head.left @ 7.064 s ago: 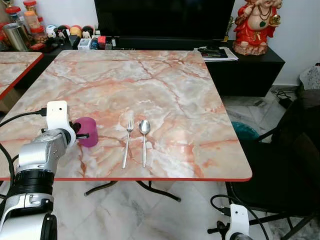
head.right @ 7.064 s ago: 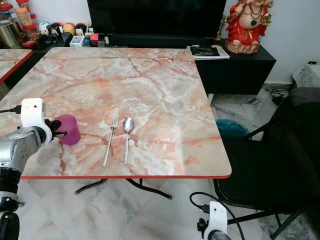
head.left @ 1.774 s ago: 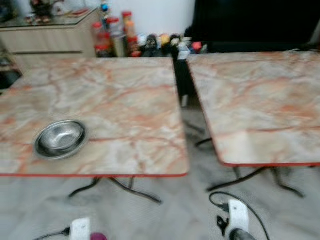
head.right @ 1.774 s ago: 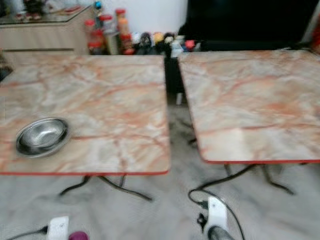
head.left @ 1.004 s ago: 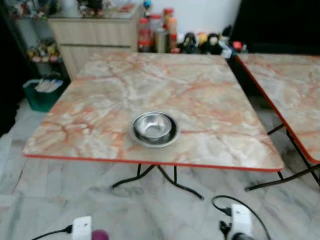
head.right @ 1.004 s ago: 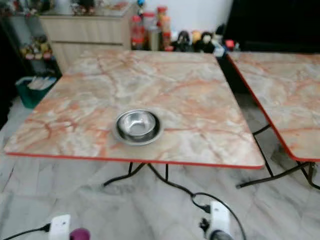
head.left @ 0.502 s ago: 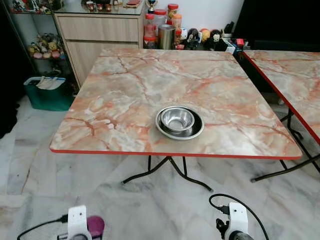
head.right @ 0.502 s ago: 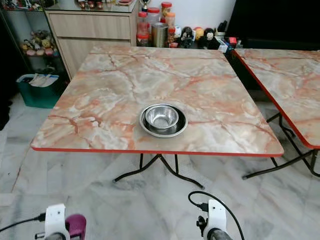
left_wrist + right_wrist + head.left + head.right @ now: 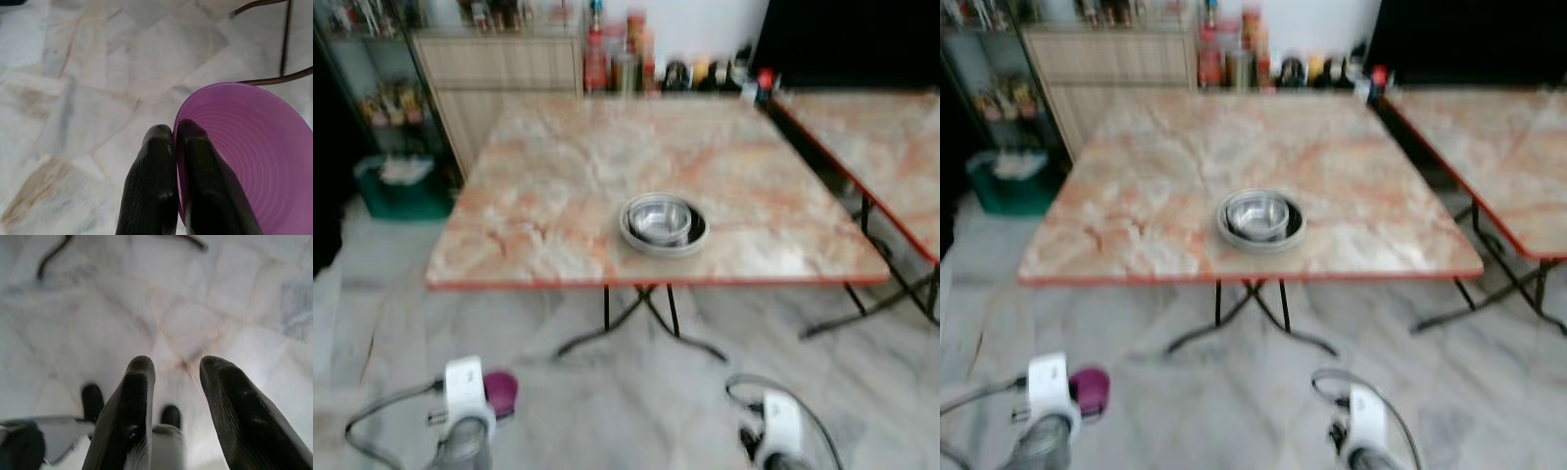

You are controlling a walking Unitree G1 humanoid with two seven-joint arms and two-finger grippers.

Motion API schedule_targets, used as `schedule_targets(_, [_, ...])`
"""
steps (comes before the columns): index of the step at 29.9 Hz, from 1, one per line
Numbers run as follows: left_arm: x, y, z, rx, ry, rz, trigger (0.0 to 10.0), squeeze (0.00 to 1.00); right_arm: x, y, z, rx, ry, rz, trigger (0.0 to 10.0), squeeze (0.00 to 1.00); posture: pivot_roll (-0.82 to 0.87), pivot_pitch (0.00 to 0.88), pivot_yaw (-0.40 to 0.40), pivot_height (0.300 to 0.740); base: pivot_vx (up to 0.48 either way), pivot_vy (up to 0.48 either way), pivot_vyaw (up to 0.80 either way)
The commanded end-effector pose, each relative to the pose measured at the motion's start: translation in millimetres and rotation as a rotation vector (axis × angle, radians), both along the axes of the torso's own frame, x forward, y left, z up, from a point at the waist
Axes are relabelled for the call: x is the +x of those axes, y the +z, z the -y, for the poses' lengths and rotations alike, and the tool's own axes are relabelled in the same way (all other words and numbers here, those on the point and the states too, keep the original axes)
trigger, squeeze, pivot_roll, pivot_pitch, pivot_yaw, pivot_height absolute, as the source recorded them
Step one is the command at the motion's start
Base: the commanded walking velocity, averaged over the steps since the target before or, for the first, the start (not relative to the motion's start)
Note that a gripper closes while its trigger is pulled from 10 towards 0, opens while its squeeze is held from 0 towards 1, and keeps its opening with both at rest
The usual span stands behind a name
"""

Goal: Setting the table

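On marble table (image 9: 558,196), steel bowl (image 9: 664,221); tiled floor (image 9: 607,401) below.

Left arm: hangs low at the robot's left side, above the floor.
Left gripper (image 9: 175,139): its 2 black fingers are pinched on the rim of the purple cup (image 9: 254,161), 1 inside the wall and 1 outside.
Right arm: hangs low at the robot's right side.
Right gripper (image 9: 171,369): its 2 fingers stand apart, holding nothing.
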State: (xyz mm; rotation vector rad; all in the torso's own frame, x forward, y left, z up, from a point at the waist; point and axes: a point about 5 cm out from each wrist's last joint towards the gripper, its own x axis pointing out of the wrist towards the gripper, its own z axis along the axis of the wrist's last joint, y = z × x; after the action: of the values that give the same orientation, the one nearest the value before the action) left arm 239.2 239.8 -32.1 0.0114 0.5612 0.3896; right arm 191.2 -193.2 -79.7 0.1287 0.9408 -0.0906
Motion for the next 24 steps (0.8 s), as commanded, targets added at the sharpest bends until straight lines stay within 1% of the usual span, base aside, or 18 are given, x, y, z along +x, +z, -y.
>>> schedule_targets(1, [-7.2,-7,7.1,-0.009,-0.009,-0.031,10.0,0.0,2.0,2,8.9,-0.02,-0.014,0.007,10.0,0.0,0.07,0.039,-0.021,0.74,0.0,-0.454,0.0])
schedule_targets(3, [-7.2,-8,7.2,-0.009,-0.009,-0.031,10.0,0.0,2.0,2,8.9,-0.02,-0.015,0.007,10.0,0.0,0.07,0.039,-0.021,0.74,0.0,-0.454,0.0])
schedule_targets(7, [-13.4,-13,10.5,-0.006,-0.016,-0.054,10.0,0.0,1.9,2,8.6,-0.02,-0.011,0.004,10.0,0.0,0.07,0.042,-0.023,0.74,0.332,0.0,0.0])
schedule_targets(24, [-19.8,-19,17.3,-0.019,-0.043,-0.091,10.0,0.0,1.7,2,8.9,-0.023,-0.012,0.003,10.0,0.0,0.07,0.039,-0.023,0.74,0.316,0.0,0.0])
